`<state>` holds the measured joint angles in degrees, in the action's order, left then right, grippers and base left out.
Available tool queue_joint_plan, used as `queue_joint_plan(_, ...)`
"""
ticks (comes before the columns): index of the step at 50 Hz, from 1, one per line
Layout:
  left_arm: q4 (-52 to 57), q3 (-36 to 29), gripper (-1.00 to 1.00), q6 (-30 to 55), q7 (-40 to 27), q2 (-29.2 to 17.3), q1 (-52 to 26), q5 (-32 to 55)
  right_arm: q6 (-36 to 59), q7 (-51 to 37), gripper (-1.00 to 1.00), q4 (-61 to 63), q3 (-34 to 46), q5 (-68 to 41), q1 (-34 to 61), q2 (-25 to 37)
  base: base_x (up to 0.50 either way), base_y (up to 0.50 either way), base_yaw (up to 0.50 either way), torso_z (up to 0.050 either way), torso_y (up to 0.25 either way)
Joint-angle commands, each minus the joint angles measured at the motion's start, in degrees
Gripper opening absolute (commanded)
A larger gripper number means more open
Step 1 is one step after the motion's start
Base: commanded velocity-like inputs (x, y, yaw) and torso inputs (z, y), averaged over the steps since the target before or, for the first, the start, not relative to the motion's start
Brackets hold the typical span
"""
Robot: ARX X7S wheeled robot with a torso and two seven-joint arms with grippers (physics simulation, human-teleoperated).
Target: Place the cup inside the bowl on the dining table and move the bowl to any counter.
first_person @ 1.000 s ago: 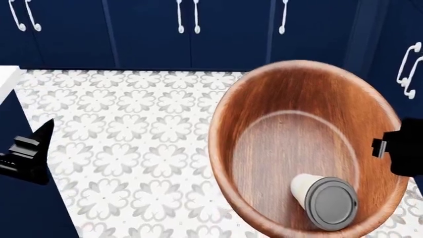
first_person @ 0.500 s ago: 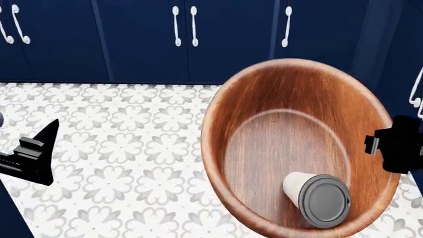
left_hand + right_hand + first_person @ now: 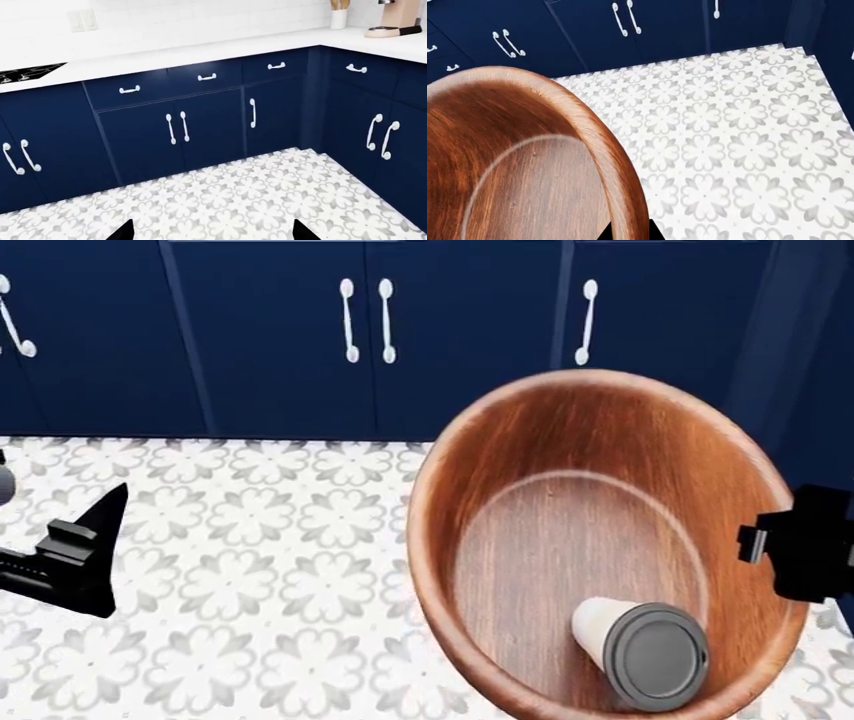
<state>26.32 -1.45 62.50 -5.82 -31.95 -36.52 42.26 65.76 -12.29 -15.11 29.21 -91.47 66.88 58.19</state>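
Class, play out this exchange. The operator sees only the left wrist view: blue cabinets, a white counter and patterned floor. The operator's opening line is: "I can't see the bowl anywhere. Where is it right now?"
Observer: In the head view, the bowl is in the air over the tiled floor, on the robot's right side.
Operator: Is the cup in it?
Observer: Yes. The cup lies on its side at the bottom of the bowl, with its grey lid facing the camera.
Operator: What is holding the bowl?
Observer: The right claw grips the bowl's rim; its tips show on either side of the wall.
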Motion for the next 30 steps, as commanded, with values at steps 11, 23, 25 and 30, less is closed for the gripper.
queue_joint_plan(11,-0.8,-2.6,1.00,-3.4,0.2,0.0,0.3,-3.7,2.1,0.3,-1.00,-2.1,0.0,-0.1,5.8,-0.8,0.50,0.00,0.00,0.000,0.001)
queue_joint_plan(23,-0.9,-2.5,1.00,-3.7,-0.1,0.1,0.5,-3.6,5.5,2.5,-1.00,-7.1,2.8,3.5,14.1,-4.2,0.50,0.00,0.00,0.001,0.002)
queue_joint_plan(25,-0.9,-2.7,1.00,-3.8,-0.1,0.2,0.6,-3.7,5.8,3.4,-1.00,-7.8,3.6,4.5,14.9,-4.8,0.50,0.00,0.00,0.000,0.005)
queue_joint_plan(30,-0.9,-1.5,1.00,-3.4,-0.3,0.1,-0.3,-2.8,5.7,4.2,-1.00,-8.6,4.1,5.5,16.2,-5.6,0.50,0.00,0.00,0.000,0.000)
